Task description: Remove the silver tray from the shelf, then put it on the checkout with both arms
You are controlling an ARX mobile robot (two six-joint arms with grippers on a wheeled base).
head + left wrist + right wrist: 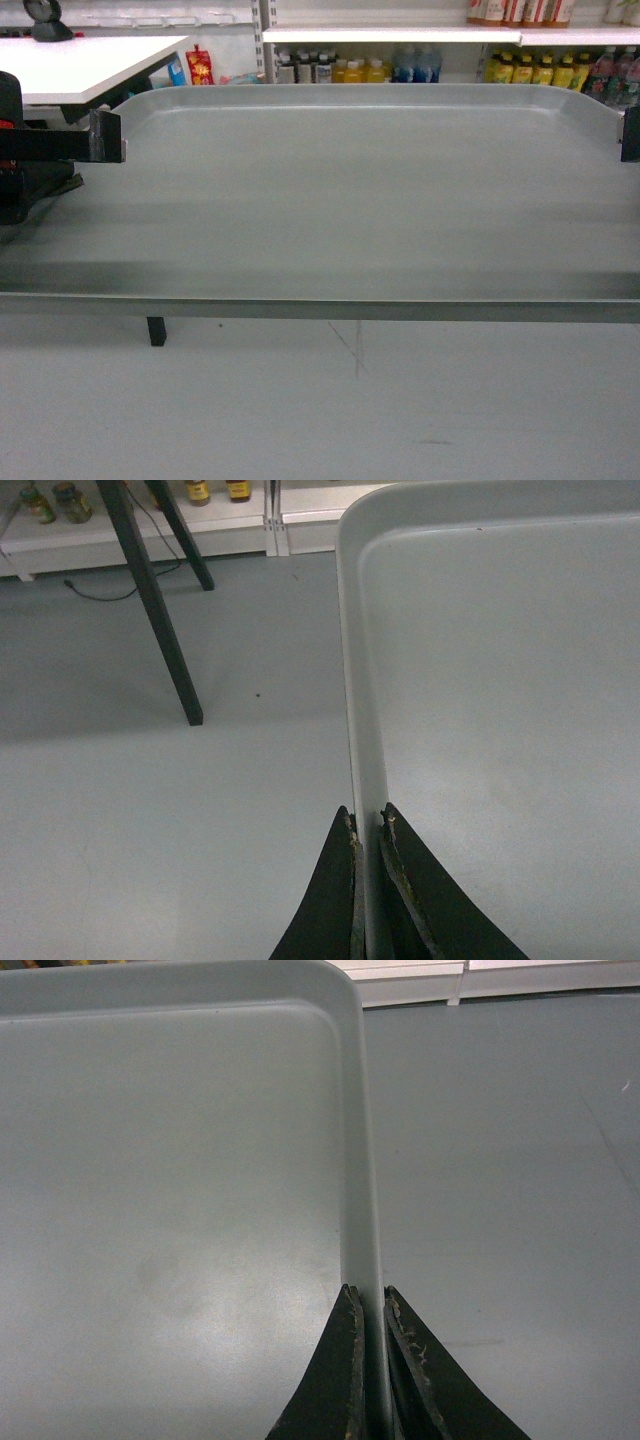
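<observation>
The left gripper (368,825) is clamped on the silver tray's (350,190) left rim, one finger on each side of the wall. The right gripper (366,1300) pinches the tray's right rim the same way. The tray hangs level between them, above the grey floor (300,410). Beyond the tray's far left corner stands the white checkout (80,65); beyond its far edge, the shelf (390,34) above bottles (360,70).

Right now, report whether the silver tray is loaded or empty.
Empty: the silver tray shows only bare metal inside its rim, held off the floor by the left gripper and right gripper.
</observation>
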